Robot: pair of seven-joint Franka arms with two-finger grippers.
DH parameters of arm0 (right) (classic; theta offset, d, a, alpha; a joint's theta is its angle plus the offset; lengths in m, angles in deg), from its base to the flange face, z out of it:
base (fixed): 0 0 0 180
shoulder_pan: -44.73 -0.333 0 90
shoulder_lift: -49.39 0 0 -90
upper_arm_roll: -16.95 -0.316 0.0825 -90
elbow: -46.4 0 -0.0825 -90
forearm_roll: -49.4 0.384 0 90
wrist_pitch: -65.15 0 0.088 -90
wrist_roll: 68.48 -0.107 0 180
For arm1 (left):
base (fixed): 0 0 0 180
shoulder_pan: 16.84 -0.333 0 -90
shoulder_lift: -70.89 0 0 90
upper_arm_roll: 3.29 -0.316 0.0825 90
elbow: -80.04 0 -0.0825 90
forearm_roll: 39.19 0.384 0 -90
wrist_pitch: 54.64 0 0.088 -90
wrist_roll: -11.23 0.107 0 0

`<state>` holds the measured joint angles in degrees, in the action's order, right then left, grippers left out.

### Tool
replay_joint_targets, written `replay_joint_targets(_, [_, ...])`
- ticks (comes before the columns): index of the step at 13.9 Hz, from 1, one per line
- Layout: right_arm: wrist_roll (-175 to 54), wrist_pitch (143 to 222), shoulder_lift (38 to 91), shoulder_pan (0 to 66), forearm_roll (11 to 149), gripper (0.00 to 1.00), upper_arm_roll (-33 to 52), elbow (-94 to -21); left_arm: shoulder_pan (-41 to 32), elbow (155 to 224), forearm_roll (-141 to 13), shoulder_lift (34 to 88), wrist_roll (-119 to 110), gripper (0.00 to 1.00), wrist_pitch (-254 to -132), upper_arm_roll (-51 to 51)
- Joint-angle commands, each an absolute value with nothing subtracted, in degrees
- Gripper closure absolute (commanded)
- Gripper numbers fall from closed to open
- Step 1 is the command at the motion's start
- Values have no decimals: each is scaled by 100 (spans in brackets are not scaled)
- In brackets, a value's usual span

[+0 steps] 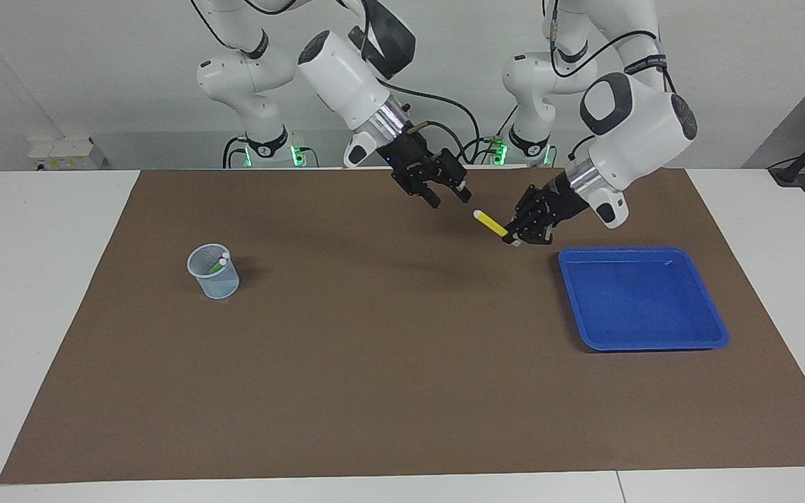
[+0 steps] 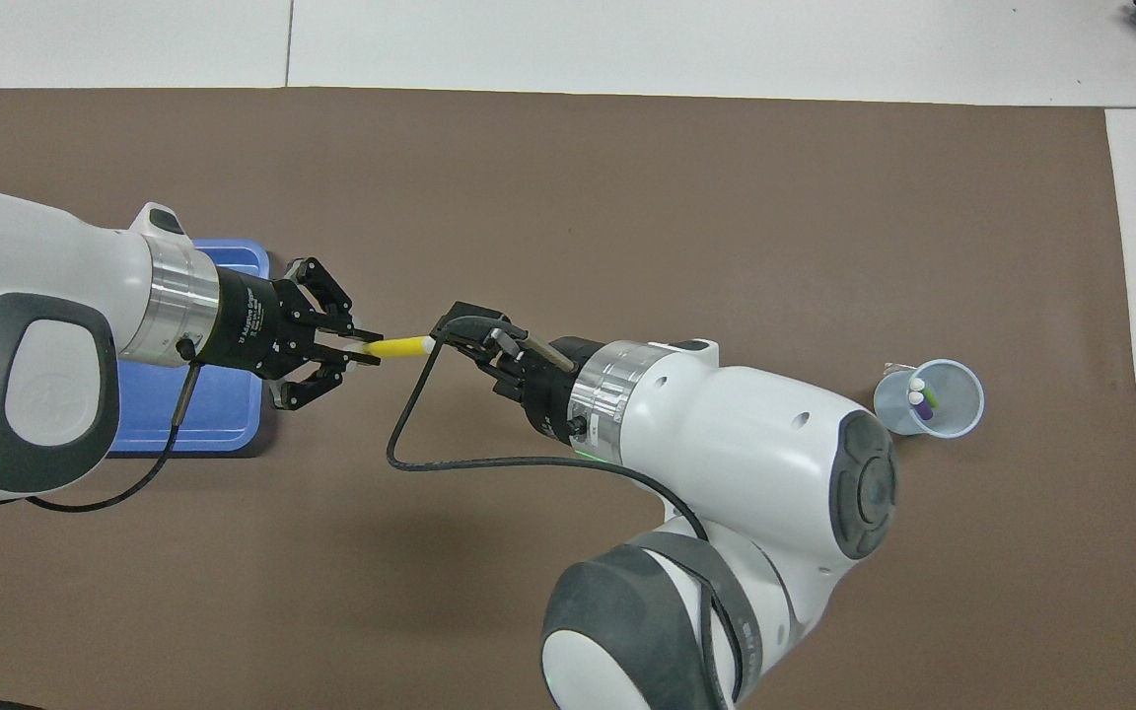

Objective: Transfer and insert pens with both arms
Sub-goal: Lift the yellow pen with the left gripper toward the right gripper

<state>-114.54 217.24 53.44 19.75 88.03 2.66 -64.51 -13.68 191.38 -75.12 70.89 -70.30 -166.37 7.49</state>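
White table (image 1: 46, 293) with a brown mat (image 1: 402, 363) over most of it, pale wall at the robots' end. Blue tray (image 1: 643, 328) sits on the mat toward the left arm's end, nothing visible inside it. Small pale mesh cup (image 1: 213, 272) stands on the mat toward the right arm's end; overhead view shows a purple pen (image 2: 920, 408) and a green pen (image 2: 930, 395) standing in it, whitish ends up.

Left gripper (image 1: 514, 236) is up in the air over bare mat, just off the tray's edge on the side toward the table's middle. Its fingers (image 2: 363, 337) are pinched on the yellow pen (image 1: 489, 223), gripping it at one end. Pen slants upward, free end pointing toward the right gripper, pale tip (image 2: 423, 344) leading.

Right gripper (image 1: 450, 195) also raised, over the mat near the middle of the table, aimed at the pen. Its fingers stand apart, nothing between them. Pen tip sits just short of them in the facing view, a small gap showing; in the overhead view the tip looks level with the finger ends, so contact cannot be told from that view.
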Motion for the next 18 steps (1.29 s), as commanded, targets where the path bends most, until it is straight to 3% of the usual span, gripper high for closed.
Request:
replay_joint_targets(1, [-11384, 22079, 5562, 1863, 8842, 12, 280, -6355, -1123, 19482, -7654, 7493, -7340, 100, -16652, 673])
replay_joint_targets(9, [-11393, 22116, 5607, 1696, 8851, 24, 280, -6337, -893, 19500, -7698, 7625, -7781, 100, -16696, 673])
replay_joint_targets(13, [-11392, 22072, 5607, 1705, 8851, 42, 280, -6346, -893, 19500, -7698, 7660, -7789, 100, -16687, 673])
replay_joint_targets(16, [-11410, 22063, 5598, 1705, 8851, 42, 280, -6346, -893, 19500, -7698, 7660, -7789, 100, -16687, 664])
replay_joint_targets(18, [-11419, 22045, 5589, 1705, 8851, 50, 280, -6355, -893, 19500, -7698, 7660, -7789, 100, -16687, 673])
